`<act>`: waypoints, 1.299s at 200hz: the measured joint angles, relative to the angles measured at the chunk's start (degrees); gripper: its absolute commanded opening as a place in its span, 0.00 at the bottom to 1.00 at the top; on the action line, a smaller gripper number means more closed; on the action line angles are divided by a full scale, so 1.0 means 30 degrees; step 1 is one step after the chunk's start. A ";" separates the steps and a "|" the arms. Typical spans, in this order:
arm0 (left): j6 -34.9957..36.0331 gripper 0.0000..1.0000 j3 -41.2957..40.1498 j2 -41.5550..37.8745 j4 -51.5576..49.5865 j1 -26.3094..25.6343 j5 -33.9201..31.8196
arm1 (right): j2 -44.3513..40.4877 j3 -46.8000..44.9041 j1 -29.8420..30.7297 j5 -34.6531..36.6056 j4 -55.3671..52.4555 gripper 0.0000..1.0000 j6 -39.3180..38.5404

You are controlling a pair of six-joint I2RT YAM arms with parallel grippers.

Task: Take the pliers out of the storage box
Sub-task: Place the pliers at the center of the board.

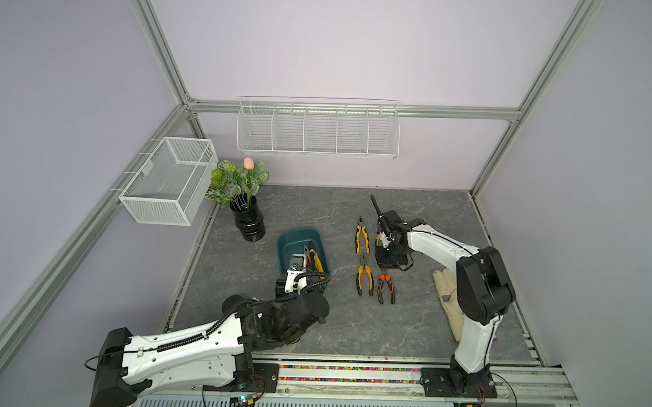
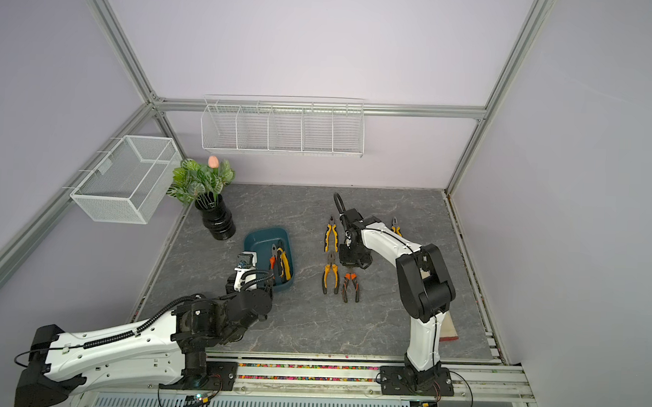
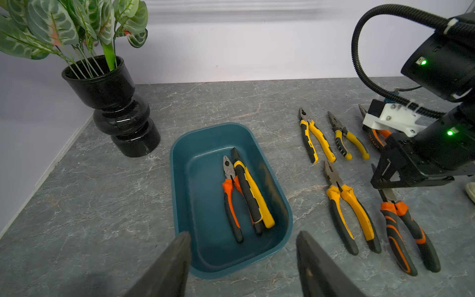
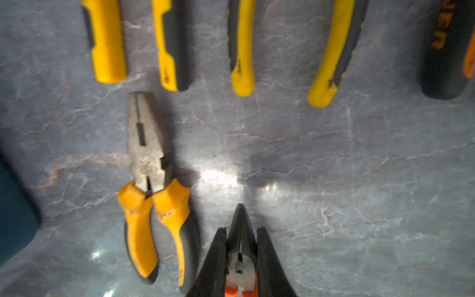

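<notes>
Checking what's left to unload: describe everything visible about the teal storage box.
The storage box is a dark teal, plastic-looking rectangular tub with rounded corners and low walls, flat on the grey marbled table near the black vase. Inside lie orange-black pliers, partly overlapped by yellow-black pliers; the rest is bare.

1. Box (image 3: 180, 180): smooth, matt teal plastic.
2. Pliers (image 4: 150, 180): dull, pitted grey metal head; matt rubbery handles.
3. Vase (image 3: 120, 113): glossy black.
4. Table (image 3: 102, 192): veined stone look, slight sheen.
5. Basket (image 1: 166, 182): white wire mesh.
</notes>
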 measured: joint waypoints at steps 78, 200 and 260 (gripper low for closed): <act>0.0131 0.67 0.0000 0.0306 0.0277 0.0335 0.0532 | 0.0903 0.0466 -0.0539 0.0153 0.0233 0.14 0.0058; 0.0306 0.67 0.0000 0.0656 0.0561 0.0583 0.1107 | 0.1945 0.1056 -0.0889 -0.0240 0.0597 0.19 0.0364; 0.0328 0.68 0.0000 0.0656 0.0554 0.0627 0.1122 | 0.2040 0.1180 -0.0896 -0.0372 0.1049 0.54 0.0481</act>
